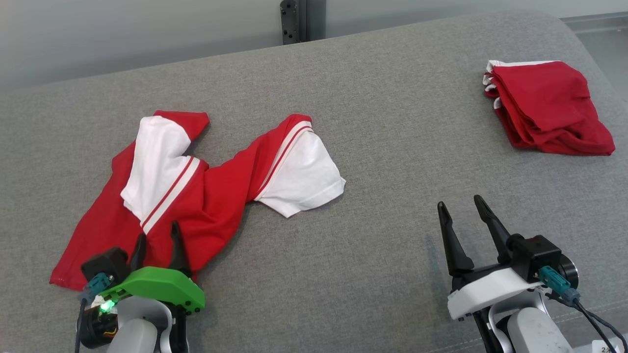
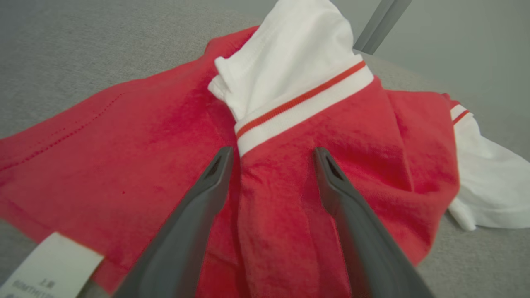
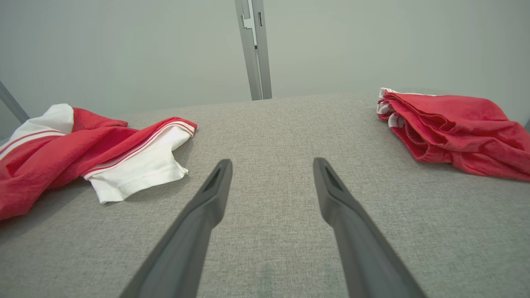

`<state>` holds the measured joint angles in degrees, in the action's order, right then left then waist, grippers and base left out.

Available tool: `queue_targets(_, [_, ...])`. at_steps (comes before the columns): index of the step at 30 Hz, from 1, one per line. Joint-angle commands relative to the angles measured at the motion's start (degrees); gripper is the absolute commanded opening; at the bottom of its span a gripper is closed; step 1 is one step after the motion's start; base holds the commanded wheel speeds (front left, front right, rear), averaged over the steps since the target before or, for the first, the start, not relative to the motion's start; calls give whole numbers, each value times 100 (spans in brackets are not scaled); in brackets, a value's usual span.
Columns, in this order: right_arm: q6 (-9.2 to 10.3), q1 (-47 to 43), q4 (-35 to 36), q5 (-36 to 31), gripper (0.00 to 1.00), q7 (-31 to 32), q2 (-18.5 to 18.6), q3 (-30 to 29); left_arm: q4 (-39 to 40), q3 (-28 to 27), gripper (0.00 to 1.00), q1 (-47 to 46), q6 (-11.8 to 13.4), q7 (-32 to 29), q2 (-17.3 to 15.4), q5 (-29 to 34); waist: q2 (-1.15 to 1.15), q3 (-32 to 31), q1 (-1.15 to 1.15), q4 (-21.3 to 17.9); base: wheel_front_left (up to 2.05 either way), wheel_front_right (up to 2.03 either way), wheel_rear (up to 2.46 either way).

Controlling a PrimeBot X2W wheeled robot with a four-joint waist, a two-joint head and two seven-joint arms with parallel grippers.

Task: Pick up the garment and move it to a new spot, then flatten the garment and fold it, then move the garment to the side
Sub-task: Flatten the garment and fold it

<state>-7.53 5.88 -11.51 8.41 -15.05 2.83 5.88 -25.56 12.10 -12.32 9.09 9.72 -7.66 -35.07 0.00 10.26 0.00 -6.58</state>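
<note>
Head view takes in the whole grey surface (image 1: 382,147): the garment (image 1: 211,196), a red shirt with white sleeves, lies crumpled across the left half, and a folded red bundle (image 1: 549,108) with white trim sits well apart at the far right. The left gripper (image 1: 158,230) hovers over the garment's near red part with its two dark fingers spread and nothing held; from this angle I cannot tell whether the tips touch the cloth. The right gripper (image 1: 460,201) hangs over bare surface at the lower right, its jaws likewise wide apart and empty, near neither the garment nor the bundle. Left wrist view gives the close detail: a raised red fold runs up between the spread fingers, a white band with a thin red stripe lies just beyond the tips, one white sleeve stands up behind it, and a white label (image 2: 49,265) sits at the lower left, its print too blurred to read. Right wrist view adds a low, sideways look: the garment's other white sleeve lies flat on the surface at the left, the bundle at the right shows several stacked layers, and a metal post (image 3: 254,49) rises against the pale wall (image 3: 124,49) behind the far edge
</note>
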Motion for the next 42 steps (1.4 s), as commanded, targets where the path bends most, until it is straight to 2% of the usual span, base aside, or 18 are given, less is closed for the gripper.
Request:
queue_targets(1, [9, -55, -16, -26, 100, -17, 12, 4, -12, -53, 100, 67, -20, -25, 16, -59, 0, -6, 0, -29, 0, 0, 0])
queue_targets(2, [9, -54, -16, -19, 100, -17, 12, 6, -12, -90, 100, 77, -33, -41, 44, -146, 0, -7, 0, -44, 0, 0, 0])
queue_targets(3, [9, -52, -12, -7, 100, -17, 12, 2, 12, -155, 93, 73, -83, -40, 61, -275, 0, -2, 0, -66, 0, 0, 0])
queue_targets(4, [9, -50, -6, -2, 100, -17, 12, -1, 29, -180, 81, 62, -114, -30, 66, -322, 0, 3, 0, -74, 0, 0, 0])
queue_targets(8, [9, -39, 7, 14, 100, -17, 13, -22, 132, -206, 13, -1, -316, -1, 113, -492, 0, 19, 0, -84, 0, 0, 0])
queue_targets(9, [9, -38, 8, 19, 100, -17, 12, -26, 147, -201, 1, -9, -343, 8, 115, -515, 0, 21, 0, -83, 0, 0, 0])
queue_targets(10, [9, -38, 11, 24, 100, -17, 12, -33, 174, -189, 0, -23, -373, 26, 111, -516, 0, 23, 0, -81, 0, 0, 0])
queue_targets(16, [9, -26, 19, 35, 100, -17, 12, -47, 387, -121, 0, -127, -440, 217, 74, -360, 0, 14, 0, -67, 0, 0, 0])
queue_targets(19, [9, -13, 12, 38, 100, -17, 12, -55, 618, 67, 0, -233, -440, 332, -21, -15, 0, 0, 0, -68, 0, 0, 0])
queue_targets(23, [9, -1, 1, 47, 100, -17, 14, -79, 958, 602, 0, -399, -495, 364, -72, 595, 0, -31, 0, -116, 0, 0, 0])
queue_targets(28, [9, -10, 7, 48, 100, -17, 12, -164, 1110, 1406, 0, -507, -706, 43, 80, 992, 0, -27, 0, -270, 0, 0, 0])
queue_targets(32, [9, -5, 0, 63, 100, -17, 12, -226, 871, 1906, 0, -521, -830, -198, 203, 1180, 0, 28, 0, -422, 0, 0, 0])
queue_targets(35, [9, 24, 24, 113, 100, -17, 11, -225, 374, 2223, 0, -525, -915, -293, 267, 1273, 0, 86, 0, -583, 0, 0, 0])
queue_targets(39, [9, 9, 50, 112, 100, -17, 10, -298, -40, 2481, 2, -484, -1032, -319, 333, 1292, 0, 120, 0, -642, 0, 0, 0])
queue_targets(41, [9, -5, 55, 103, 100, -17, 10, -333, -181, 2612, 62, -455, -1088, -321, 360, 1308, 0, 119, 0, -634, 0, 0, 0])
queue_targets(42, [9, -13, 58, 98, 100, -17, 9, -356, -251, 2681, 100, -433, -1123, -331, 374, 1303, 0, 112, 0, -619, 0, 0, 0])
